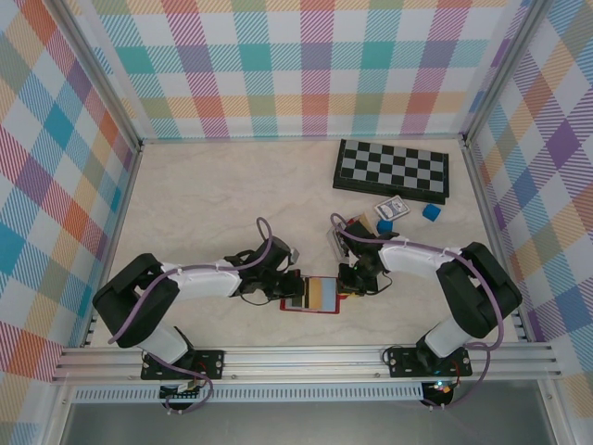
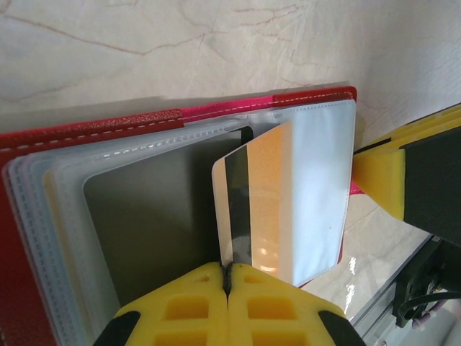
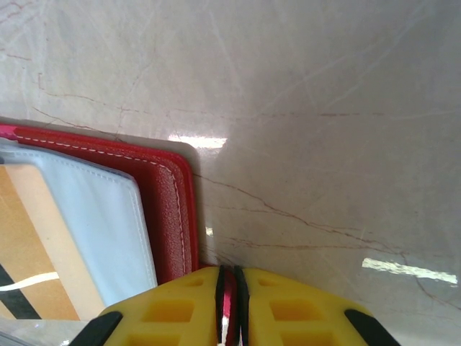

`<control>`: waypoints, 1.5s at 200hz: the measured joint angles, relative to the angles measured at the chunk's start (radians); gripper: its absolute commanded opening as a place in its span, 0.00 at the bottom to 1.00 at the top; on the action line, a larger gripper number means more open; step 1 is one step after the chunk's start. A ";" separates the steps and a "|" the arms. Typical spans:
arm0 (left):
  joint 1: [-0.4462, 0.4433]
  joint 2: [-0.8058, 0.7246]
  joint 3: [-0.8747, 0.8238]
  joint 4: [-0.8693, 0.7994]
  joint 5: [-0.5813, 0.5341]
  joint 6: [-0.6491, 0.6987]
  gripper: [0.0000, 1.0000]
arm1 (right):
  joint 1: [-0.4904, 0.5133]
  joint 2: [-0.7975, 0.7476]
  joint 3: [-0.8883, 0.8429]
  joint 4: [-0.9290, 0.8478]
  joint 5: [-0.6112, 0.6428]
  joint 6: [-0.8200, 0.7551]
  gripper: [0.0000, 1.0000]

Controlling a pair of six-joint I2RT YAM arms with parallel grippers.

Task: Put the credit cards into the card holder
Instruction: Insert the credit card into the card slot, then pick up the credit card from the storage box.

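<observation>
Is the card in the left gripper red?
No, the card pinched in the left gripper is orange with a black stripe along one side.

Both arms stretched low, wrists pointing in at each other, nearly nose to nose. Left claw (image 2: pixel 227 270) pinched tight on the orange card (image 2: pixel 270 202) — right claw (image 3: pixel 230 272) squeezed onto the card holder (image 3: pixel 171 216) at its edge.
</observation>
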 measured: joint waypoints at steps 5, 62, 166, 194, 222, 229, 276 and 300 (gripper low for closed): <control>0.000 0.000 0.003 -0.005 0.000 0.003 0.00 | 0.000 0.000 0.000 0.000 0.000 0.000 0.15; -0.034 0.081 0.102 -0.045 0.014 0.008 0.02 | 0.004 -0.001 -0.002 0.013 -0.012 0.009 0.11; -0.087 0.138 0.173 -0.120 -0.047 -0.015 0.30 | 0.019 -0.021 -0.014 0.034 -0.003 0.032 0.24; -0.093 0.081 0.173 -0.166 -0.095 -0.016 0.46 | 0.023 -0.085 -0.007 -0.031 0.068 0.018 0.37; -0.093 0.001 0.173 -0.210 -0.144 -0.012 0.59 | -0.002 -0.186 0.052 -0.117 0.146 -0.017 0.48; -0.090 -0.012 0.174 -0.214 -0.150 -0.010 0.60 | -0.012 -0.209 0.073 -0.135 0.167 -0.028 0.50; -0.054 -0.014 0.235 -0.266 -0.178 -0.013 0.66 | -0.100 -0.257 0.198 -0.224 0.326 -0.110 0.52; -0.007 0.082 0.381 -0.291 -0.186 -0.026 0.67 | -0.182 -0.240 0.264 -0.245 0.367 -0.179 0.54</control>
